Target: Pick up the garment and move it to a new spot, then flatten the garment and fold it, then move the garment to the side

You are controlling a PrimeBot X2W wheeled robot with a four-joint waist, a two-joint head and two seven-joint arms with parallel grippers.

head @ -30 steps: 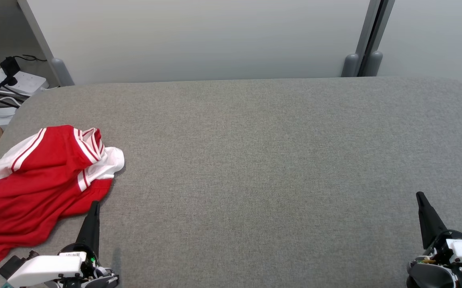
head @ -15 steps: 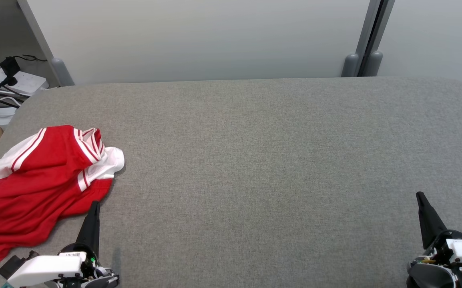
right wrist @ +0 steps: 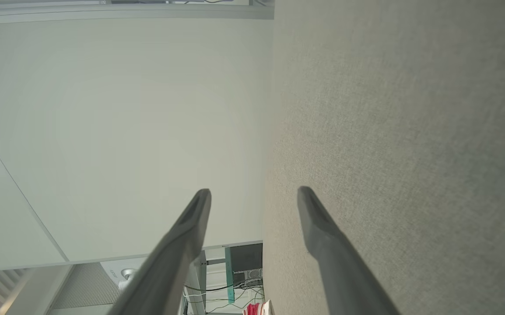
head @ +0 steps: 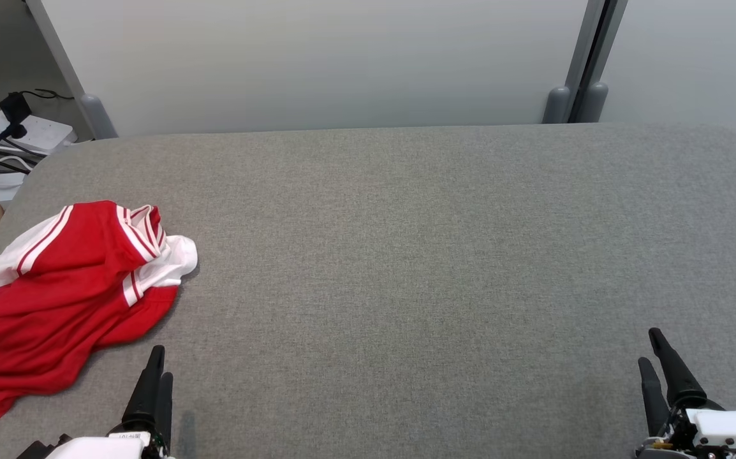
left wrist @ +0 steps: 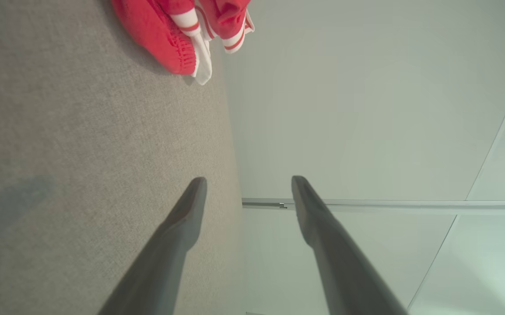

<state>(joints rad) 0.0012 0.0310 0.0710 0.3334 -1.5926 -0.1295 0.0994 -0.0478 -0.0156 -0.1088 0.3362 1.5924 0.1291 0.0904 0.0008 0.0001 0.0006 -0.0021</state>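
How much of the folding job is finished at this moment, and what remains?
Nothing looks done yet: the red and white garment lies crumpled at the left edge of the table, not lifted. In hand: the left gripper is open near its hem, apart from it; the right gripper is open and empty at the far side. Left: picking up, moving, flattening, folding, setting aside.

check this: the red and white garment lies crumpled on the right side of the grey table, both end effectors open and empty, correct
Wrong side: the head view shows the garment crumpled on the left side of the grey table. The left end effector and right end effector are open and empty.
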